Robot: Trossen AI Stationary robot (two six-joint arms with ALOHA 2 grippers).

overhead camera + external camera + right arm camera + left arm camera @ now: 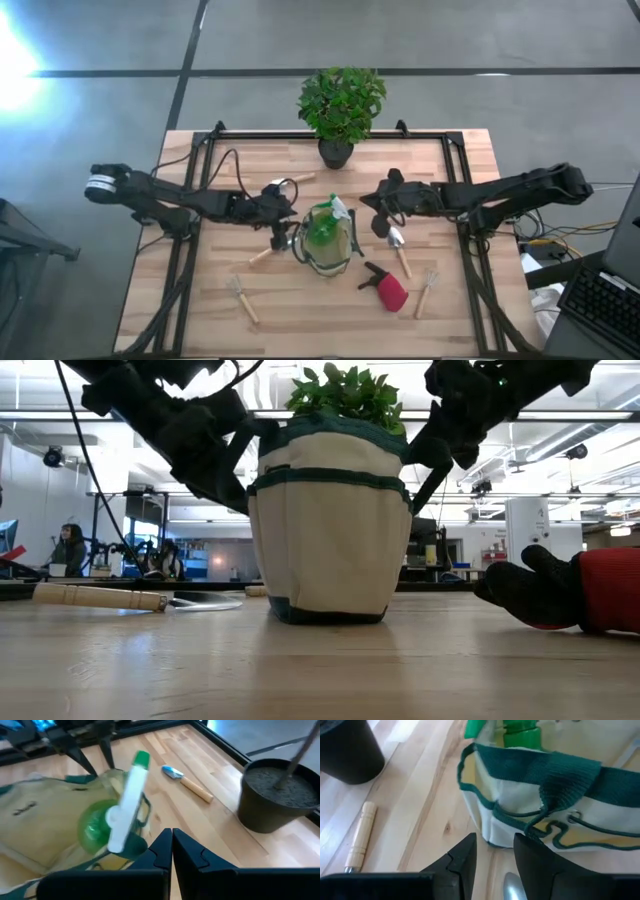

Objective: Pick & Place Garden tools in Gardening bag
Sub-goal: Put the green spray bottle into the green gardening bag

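Spray bottle already in bag; one tool done by my count. Left gripper fingers apart, empty, bag just ahead, trowel below. Right gripper fingers together, empty, beside bag. Fork, red tool, four more tools still on table.

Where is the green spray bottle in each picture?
High view: the green spray bottle stands inside the gardening bag at the table's middle.
Low view: not visible; the bag's wall hides it.
Left wrist view: only its green top shows above the bag's rim.
Right wrist view: large and near, green body with white sprayer, in the bag's mouth.
Shared landmark: the gardening bag.
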